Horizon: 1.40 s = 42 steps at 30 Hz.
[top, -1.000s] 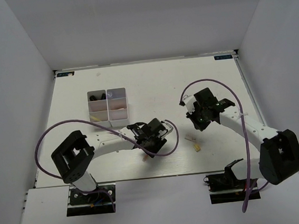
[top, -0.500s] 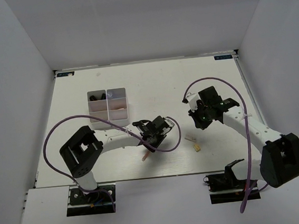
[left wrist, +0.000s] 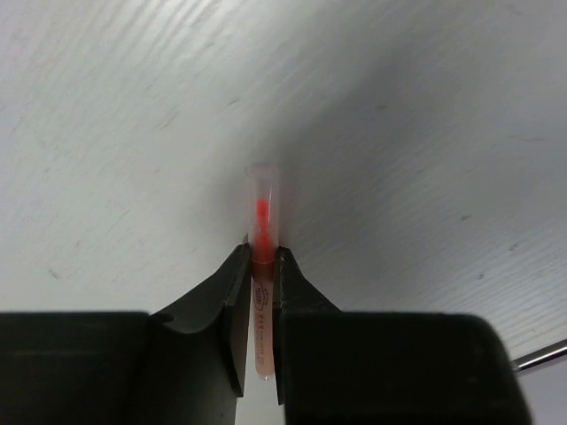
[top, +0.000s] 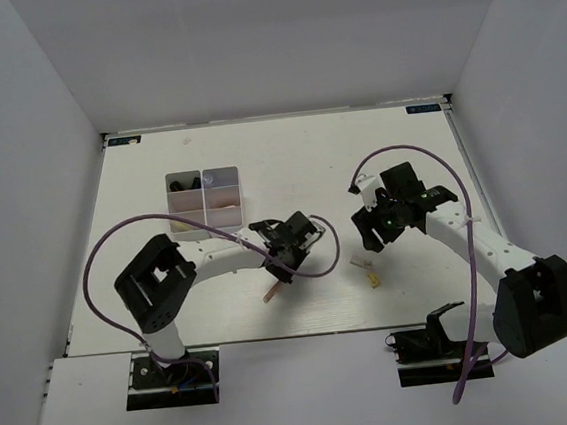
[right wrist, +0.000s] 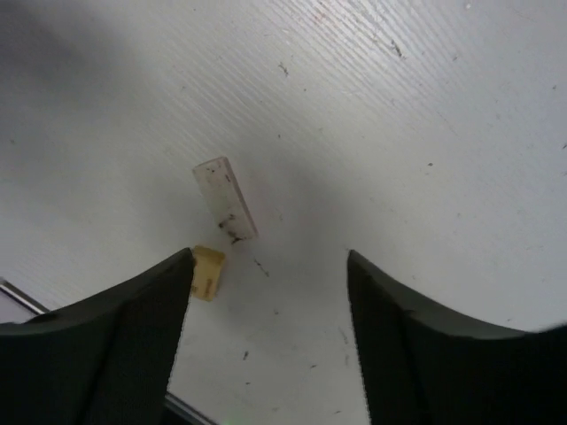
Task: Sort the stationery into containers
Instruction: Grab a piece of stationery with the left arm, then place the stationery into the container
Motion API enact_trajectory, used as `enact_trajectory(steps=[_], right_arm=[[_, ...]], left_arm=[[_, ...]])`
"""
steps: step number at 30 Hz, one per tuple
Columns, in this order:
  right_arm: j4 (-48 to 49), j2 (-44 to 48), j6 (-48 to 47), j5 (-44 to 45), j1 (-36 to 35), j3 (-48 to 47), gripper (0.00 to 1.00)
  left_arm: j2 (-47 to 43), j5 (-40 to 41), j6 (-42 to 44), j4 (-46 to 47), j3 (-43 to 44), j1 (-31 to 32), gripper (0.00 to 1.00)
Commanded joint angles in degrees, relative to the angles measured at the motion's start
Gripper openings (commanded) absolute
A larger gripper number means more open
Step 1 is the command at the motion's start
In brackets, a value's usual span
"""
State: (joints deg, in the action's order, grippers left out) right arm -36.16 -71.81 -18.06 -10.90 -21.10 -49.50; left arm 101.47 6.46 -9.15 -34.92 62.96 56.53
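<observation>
Pinches the thin pink pen point(left wrist: 263, 212) mid-barrel in the left gripper point(left wrist: 260, 258), around the middle of the table point(top: 288, 157), right of the organizer box point(top: 202, 174). Looks light, stiff, slick: wants a firm central grip. Hangs the right gripper point(right wrist: 270, 266) wide over grey block point(right wrist: 226, 199) and tan block point(right wrist: 207, 273).

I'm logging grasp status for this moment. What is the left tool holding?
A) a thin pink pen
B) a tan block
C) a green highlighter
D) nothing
A: in the left wrist view the left tool is clamped on the thin pink pen, whose end sticks out past the fingers.
</observation>
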Motion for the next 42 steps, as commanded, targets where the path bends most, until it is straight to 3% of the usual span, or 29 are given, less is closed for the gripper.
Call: enact_trajectory(steps=[1, 3, 5, 6, 7, 11, 14, 21, 26, 39, 42], right_arm=[[-0.4, 1.1, -0.9, -1.8, 0.2, -1.6, 0.78], [-0.4, 1.1, -1.7, -2.3, 0.3, -1.4, 0.85], [-0.7, 1.0, -2.2, -2.6, 0.3, -1.4, 0.78], [-1.0, 1.1, -2.4, -3.3, 0.2, -1.4, 0.65], [-0.9, 0.8, -2.5, -3.3, 0.2, -1.4, 0.61], [-1.2, 0.5, -2.6, -4.1, 0.3, -1.3, 0.59], [-1.3, 0.1, -2.8, -4.3, 0.2, -1.5, 0.59], [-1.5, -0.8, -2.9, -4.7, 0.1, -1.7, 0.62], [-1.5, -1.2, -3.2, -4.8, 0.1, -1.5, 0.62], [-1.5, -1.8, -3.6, -4.6, 0.4, -1.4, 0.63], [-1.5, -1.8, -3.6, -4.7, 0.2, -1.5, 0.63]], left_arm=[[-7.0, -2.3, -1.9, 0.1, -2.7, -6.1, 0.0], [-14.2, -2.6, -2.7, 3.0, -4.9, -8.2, 0.0], [-20.2, -1.9, -4.2, 5.3, -8.8, -13.2, 0.0], [-24.3, -1.5, -4.6, 9.7, -10.9, -14.5, 0.0], [-28.1, -1.2, -4.9, 11.4, -12.3, -18.5, 0.0], [-38.2, 6.8, -5.7, 25.5, -22.2, -25.4, 0.0], [-42.9, 12.4, -5.8, 33.2, -23.9, -31.1, 0.0], [-40.4, 23.9, 10.9, 52.7, -27.8, -32.5, 0.0], [-36.0, 29.6, 16.3, 62.7, -29.6, -33.1, 0.0], [-31.3, 31.5, 9.6, 67.5, -35.1, -35.5, 0.0], [-30.6, 31.3, 4.0, 68.8, -36.7, -36.3, 0.0]])
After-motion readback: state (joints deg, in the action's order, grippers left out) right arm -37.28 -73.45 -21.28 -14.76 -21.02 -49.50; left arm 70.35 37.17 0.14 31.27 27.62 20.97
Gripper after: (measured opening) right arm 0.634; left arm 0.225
